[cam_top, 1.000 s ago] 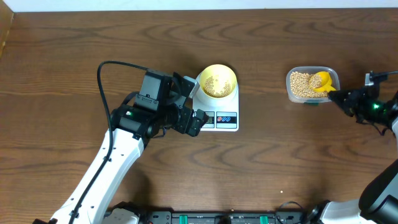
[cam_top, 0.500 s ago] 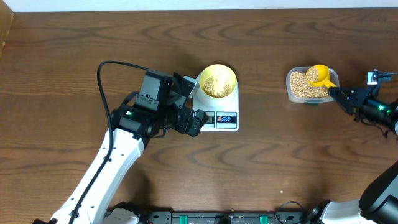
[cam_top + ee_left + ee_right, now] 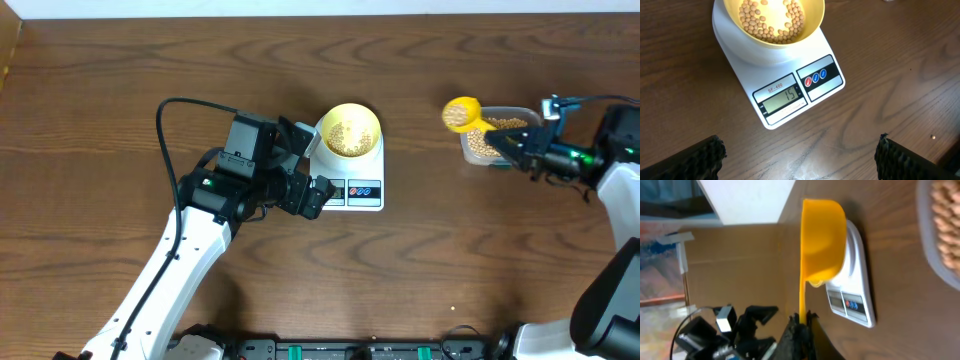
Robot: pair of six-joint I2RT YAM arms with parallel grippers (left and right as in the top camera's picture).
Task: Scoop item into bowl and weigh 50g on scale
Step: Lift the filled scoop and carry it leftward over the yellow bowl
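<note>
The pale yellow bowl (image 3: pixel 349 130) stands on the white scale (image 3: pixel 352 188) and holds a layer of beige beans (image 3: pixel 770 22). In the left wrist view the scale (image 3: pixel 790 95) shows 15 on its display. My left gripper (image 3: pixel 312 166) rests open at the scale's left side, and its fingers (image 3: pixel 715 157) straddle bare table with nothing between them. My right gripper (image 3: pixel 503 143) is shut on the handle of a yellow spoon (image 3: pixel 461 113), which carries beans and hangs above the table just left of the tub. From the right wrist view, the spoon (image 3: pixel 822 240) points toward the scale (image 3: pixel 855 295).
A clear plastic tub (image 3: pixel 482 150) of beans sits at the right, partly under the right gripper, and its edge (image 3: pixel 940 230) shows in the right wrist view. A black cable (image 3: pixel 165 130) loops above the left arm. Bare wooden table lies between the scale and the tub.
My right gripper has lifted the yellow spoon out of the tub and carried it left toward the scale. The left arm, bowl and scale have not moved.
</note>
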